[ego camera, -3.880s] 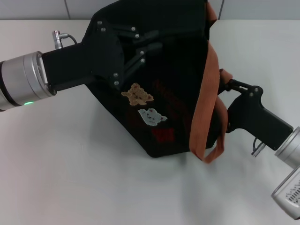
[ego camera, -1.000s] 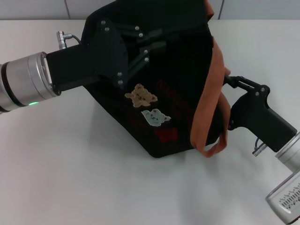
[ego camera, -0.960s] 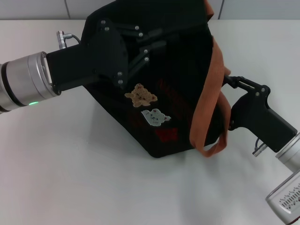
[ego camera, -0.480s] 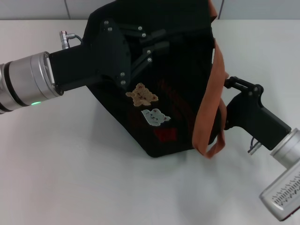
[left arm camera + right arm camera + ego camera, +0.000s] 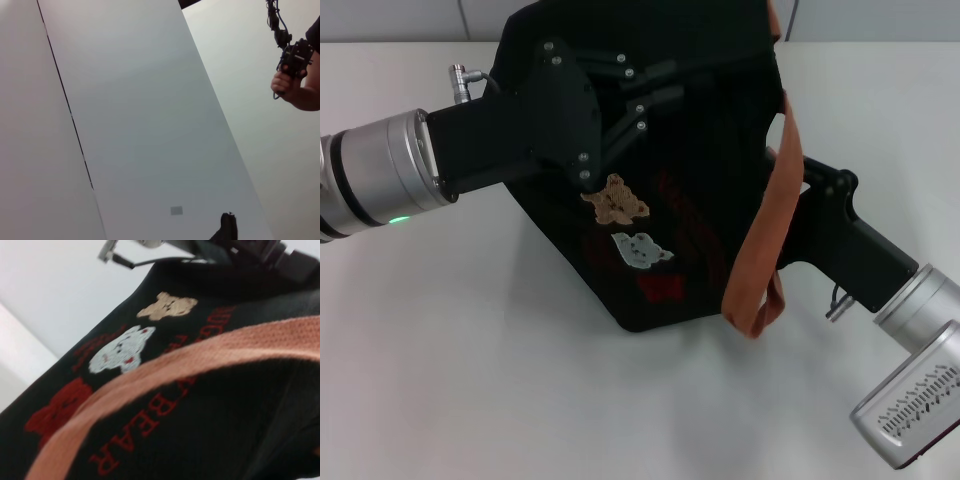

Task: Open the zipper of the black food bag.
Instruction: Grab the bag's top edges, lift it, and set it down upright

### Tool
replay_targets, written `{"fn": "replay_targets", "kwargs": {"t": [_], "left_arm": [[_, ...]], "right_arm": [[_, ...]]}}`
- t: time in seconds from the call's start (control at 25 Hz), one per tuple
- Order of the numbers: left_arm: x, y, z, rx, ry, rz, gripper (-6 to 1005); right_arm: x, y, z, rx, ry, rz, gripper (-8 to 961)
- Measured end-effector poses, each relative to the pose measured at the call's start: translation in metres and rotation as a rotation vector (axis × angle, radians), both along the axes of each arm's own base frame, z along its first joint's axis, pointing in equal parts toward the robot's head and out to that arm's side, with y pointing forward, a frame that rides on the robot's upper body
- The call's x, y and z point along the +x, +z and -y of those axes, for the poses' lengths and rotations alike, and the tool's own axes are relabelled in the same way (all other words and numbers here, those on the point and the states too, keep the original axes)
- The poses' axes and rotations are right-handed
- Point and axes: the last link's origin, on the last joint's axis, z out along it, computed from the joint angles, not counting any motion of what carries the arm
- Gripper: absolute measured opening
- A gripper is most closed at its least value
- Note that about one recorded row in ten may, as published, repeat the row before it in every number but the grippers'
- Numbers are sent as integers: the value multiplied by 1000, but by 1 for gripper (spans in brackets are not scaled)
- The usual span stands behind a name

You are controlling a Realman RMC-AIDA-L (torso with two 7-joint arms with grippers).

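Black food bag [image 5: 690, 160] on tabletop [image 5: 470, 380], tilted. Left claw [image 5: 645, 85] clamped on bag's upper fabric. Right claw [image 5: 798, 195] behind strap [image 5: 765, 240]; finger state unclear. Zipper unseen. Your risk: snagging strap, dragging bag.

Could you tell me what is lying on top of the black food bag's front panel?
An orange-brown strap drapes across the black food bag, beside tan and white bear patches. The left gripper holds the bag's upper fabric; the zipper is hidden.
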Motion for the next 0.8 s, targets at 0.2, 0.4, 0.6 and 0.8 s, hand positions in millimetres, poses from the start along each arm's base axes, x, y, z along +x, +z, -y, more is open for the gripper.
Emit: {"fn": "replay_targets", "kwargs": {"t": [0.2, 0.4, 0.6, 0.8], "left_arm": [[1, -2, 0, -10, 1, 3, 94], [0, -2, 1, -10, 3, 3, 94], [-2, -3, 2, -7, 5, 3, 94], [-3, -4, 3, -9, 8, 4, 94]], "right_arm": [[-5, 5, -3, 28, 1, -47, 380], [-3, 8, -2, 40, -9, -59, 380], [-3, 7, -1, 32, -10, -62, 380], [2, 8, 1, 33, -21, -52, 380]]}}
